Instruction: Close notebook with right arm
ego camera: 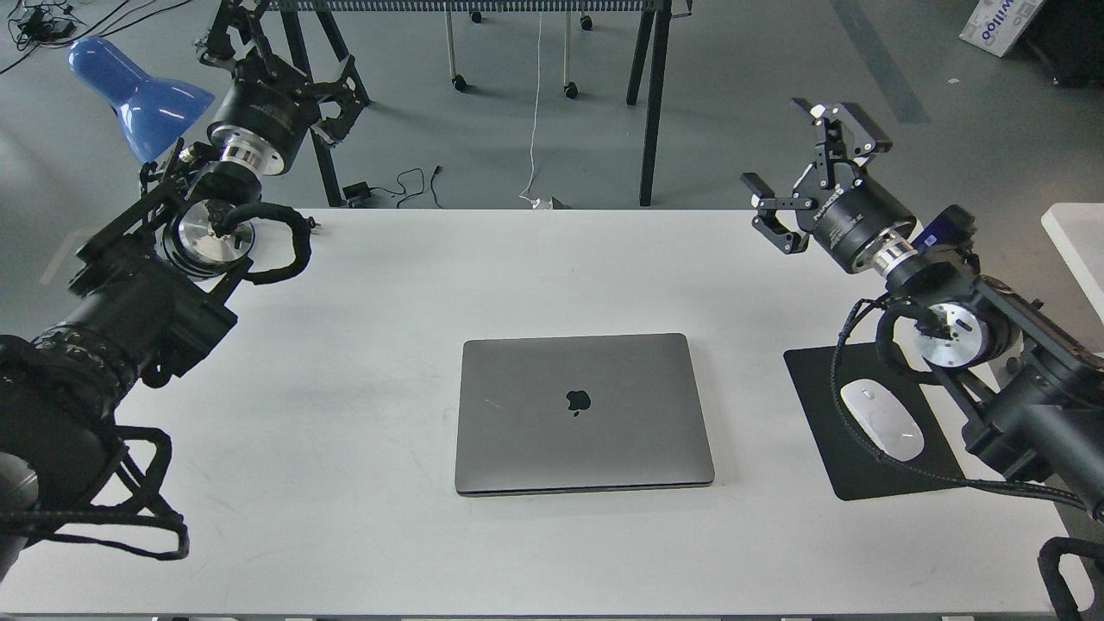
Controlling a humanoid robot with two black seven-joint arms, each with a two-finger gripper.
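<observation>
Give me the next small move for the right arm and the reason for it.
Probably none beyond holding clear: the slim grey metal notebook already lies shut, lid flat with the logo up. The right arm's black two-finger gripper hangs open above the white table's far right edge, touching nothing.

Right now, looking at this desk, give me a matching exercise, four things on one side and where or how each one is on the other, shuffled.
Things:
1. notebook
2. mouse
3. blue lamp
4. right gripper

States or places:
A. far left, beside the left arm
B. jaws open, raised over the table's far right
C. lid shut, logo up, mid-table
D. on the black pad

Pairs: 1-C, 2-D, 3-A, 4-B
</observation>
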